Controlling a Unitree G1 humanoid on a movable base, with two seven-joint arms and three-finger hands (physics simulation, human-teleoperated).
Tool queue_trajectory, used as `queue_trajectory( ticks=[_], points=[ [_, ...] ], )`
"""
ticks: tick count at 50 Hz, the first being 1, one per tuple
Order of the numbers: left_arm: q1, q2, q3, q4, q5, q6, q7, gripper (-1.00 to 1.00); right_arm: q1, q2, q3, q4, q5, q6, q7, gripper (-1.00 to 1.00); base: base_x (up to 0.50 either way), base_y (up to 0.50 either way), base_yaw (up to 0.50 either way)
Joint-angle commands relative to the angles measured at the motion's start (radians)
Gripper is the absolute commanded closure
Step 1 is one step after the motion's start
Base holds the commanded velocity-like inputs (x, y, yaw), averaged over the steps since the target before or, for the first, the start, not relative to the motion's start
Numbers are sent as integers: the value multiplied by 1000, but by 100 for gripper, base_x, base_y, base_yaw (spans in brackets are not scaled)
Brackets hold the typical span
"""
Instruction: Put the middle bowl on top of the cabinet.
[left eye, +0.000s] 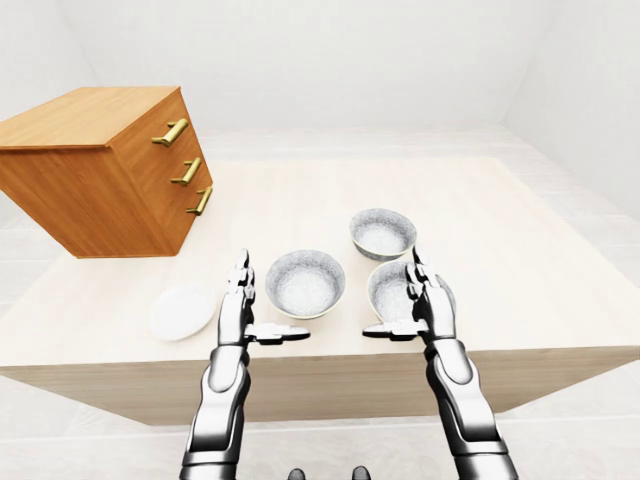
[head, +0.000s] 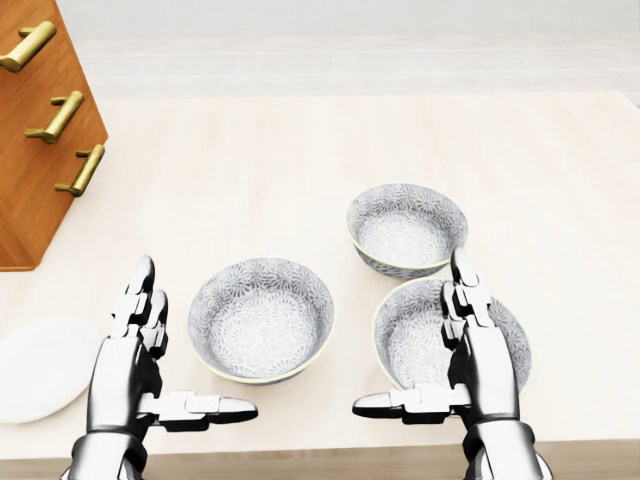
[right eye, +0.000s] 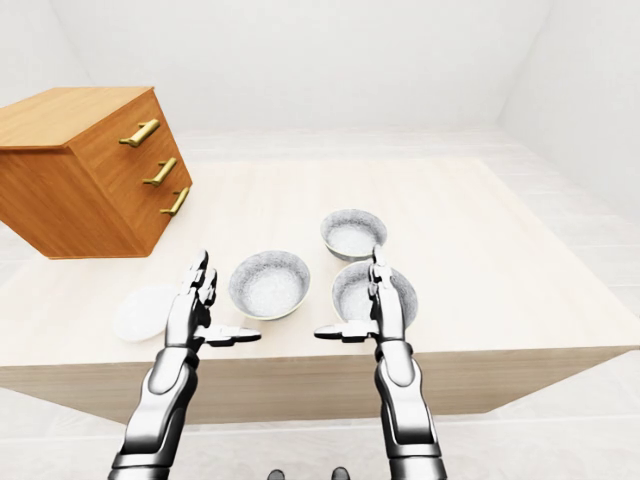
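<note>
Three patterned grey bowls sit on the pale wooden table (head: 250, 160). One bowl (head: 262, 318) lies left of the other two, one (head: 407, 228) is higher in the head view, and one (head: 425, 340) is nearest the table's near edge. My left hand (head: 192, 342) is open, just left of the left bowl and touching nothing. My right hand (head: 410, 335) is open too, and its palm hides part of the nearest bowl. A wooden cabinet (left eye: 90, 170) with three brass handles stands at the upper left, its flat top (left eye: 80, 115) bare.
A white plate (head: 40, 365) lies on the table left of my left hand, below the cabinet in the head view. The table's near edge (left eye: 320, 360) runs just under both wrists. White floor and walls surround the table.
</note>
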Motion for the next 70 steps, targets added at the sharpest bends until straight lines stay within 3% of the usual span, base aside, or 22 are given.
queue_trajectory(
  ticks=[1, 2, 4, 5, 6, 8, 9, 10, 11, 25, 32, 45, 61, 63, 70],
  points=[
    [9, 10, 8, -14, -16, -7, -45, -100, 10, -13, -20, -10, 13, 13, 24, -100, 0, 0, 0],
    [12, 11, -10, -35, -29, 15, -80, -100, 16, -10, -24, -22, 14, 34, 14, -100, 0, 0, 0],
    [34, 3, -21, -74, -43, -9, -107, -100, 27, -14, -5, -27, -29, 43, 4, -100, 0, 0, 0],
    [27, 6, -21, -70, -34, 12, -102, -100, 33, -16, -5, -74, -24, 74, 13, -100, 0, 0, 0],
    [35, 8, -22, -116, -37, 20, -108, -100, 36, -23, -5, -102, -48, 85, 3, -100, 0, 0, 0],
    [49, 17, -26, -162, -8, 36, -103, -100, 53, -28, 11, -159, -77, 92, 15, -100, 0, 0, 0],
    [52, 14, -21, -180, -6, 32, -98, -100, 54, -31, 18, -172, -104, 92, 11, -100, 0, 0, 0],
    [58, 11, -11, -224, -31, 71, -104, -100, 57, -29, 16, -192, -119, 92, 2, -100, 0, 0, 0],
    [60, 15, -6, -285, -32, 93, -103, -100, 55, -25, 8, -210, -106, 92, 12, -100, 0, 0, 0],
    [-24, 40, 97, -505, -43, 93, -58, -100, 41, -24, -48, -418, -75, 92, 74, -100, 0, 0, 0],
    [-70, 60, 132, -724, -79, 93, -45, -100, 13, -39, -74, -497, -87, 92, 85, -100, 0, 0, 0],
    [-138, 76, 155, -754, -87, 93, -28, -100, -35, -41, -74, -644, -111, 92, 108, -100, 0, 0, 0],
    [-140, 96, 167, -729, -97, 93, -31, -100, -90, -59, -87, -854, -120, 92, 124, -100, 0, 0, 0],
    [-155, 95, 194, -723, -111, 93, -23, -100, -90, -59, -84, -870, -123, 92, 125, -100, 0, 0, 0],
    [-151, 95, 180, -743, -112, 93, -19, -100, -97, -59, -93, -868, -120, 92, 125, -100, 0, 0, 0]
  ],
)
